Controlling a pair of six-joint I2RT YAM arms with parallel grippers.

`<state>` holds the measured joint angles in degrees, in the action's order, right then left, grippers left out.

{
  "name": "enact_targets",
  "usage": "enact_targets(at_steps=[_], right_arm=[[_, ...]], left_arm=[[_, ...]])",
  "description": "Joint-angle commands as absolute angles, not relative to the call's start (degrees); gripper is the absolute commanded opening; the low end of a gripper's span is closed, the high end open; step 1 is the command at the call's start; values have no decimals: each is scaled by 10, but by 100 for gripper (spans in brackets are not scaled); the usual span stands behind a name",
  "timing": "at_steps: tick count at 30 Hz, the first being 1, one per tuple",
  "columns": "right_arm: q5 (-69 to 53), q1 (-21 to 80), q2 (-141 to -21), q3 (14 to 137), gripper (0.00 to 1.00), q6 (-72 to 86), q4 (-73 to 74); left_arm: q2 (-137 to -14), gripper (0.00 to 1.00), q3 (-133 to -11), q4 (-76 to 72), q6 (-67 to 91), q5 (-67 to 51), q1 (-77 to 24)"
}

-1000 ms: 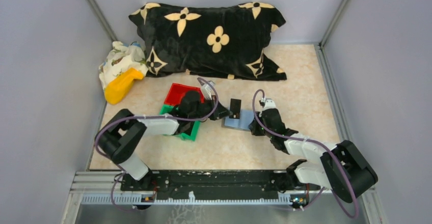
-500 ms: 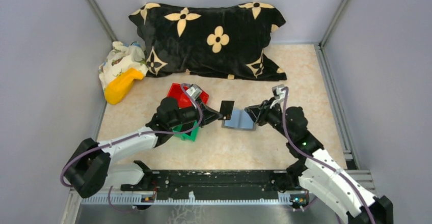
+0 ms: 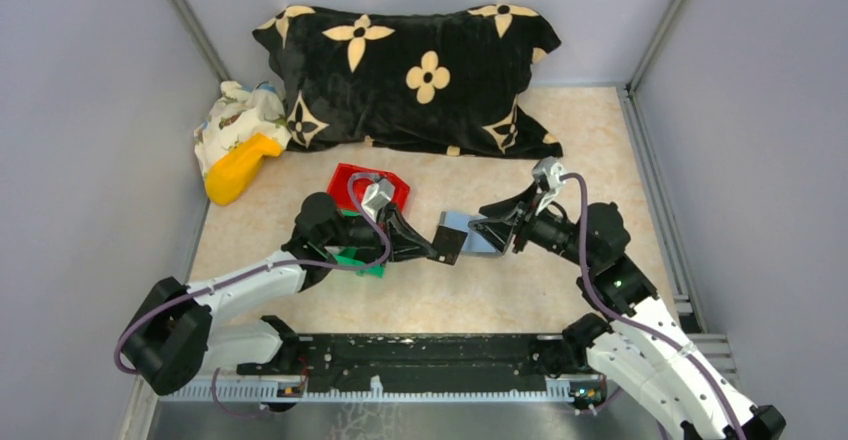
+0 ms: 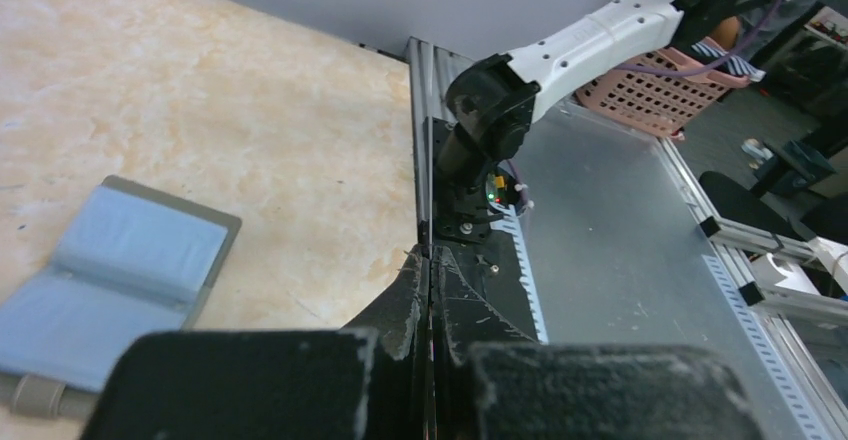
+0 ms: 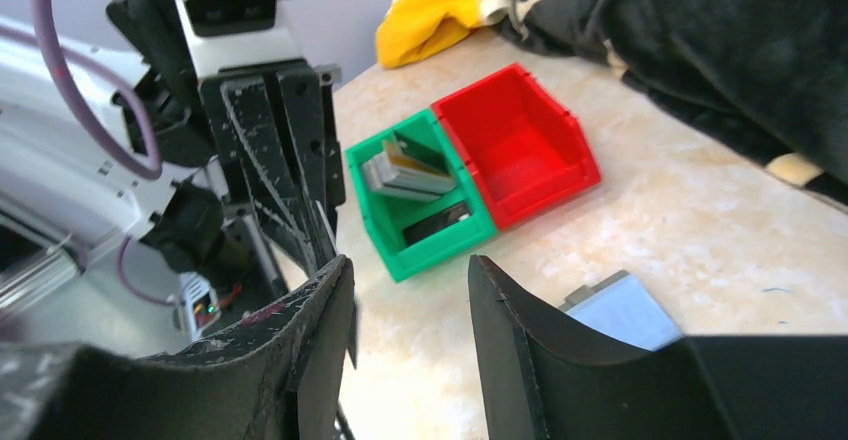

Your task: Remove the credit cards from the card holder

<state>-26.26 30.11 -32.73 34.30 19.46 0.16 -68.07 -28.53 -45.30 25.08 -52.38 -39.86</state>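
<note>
While the left gripper pinches a dark card by one edge at centre of the top view, slippage is possible. With the right gripper part open, the open card holder beside the card lies unrestrained and may shift.

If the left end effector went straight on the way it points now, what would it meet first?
Probably the right arm's dark joint, beyond the dark card it holds; depth is unclear.
</note>
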Motion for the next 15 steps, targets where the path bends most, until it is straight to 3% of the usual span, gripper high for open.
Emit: enact_targets(at_steps=[1,15], right_arm=[[-341,295,-336,376,47,180,0],[-403,295,-339,352,41,219,-45]], left_arm=[[-669,0,-300,-515,270,-584,-397],[-686,0,-302,-536,278,-571,-397]])
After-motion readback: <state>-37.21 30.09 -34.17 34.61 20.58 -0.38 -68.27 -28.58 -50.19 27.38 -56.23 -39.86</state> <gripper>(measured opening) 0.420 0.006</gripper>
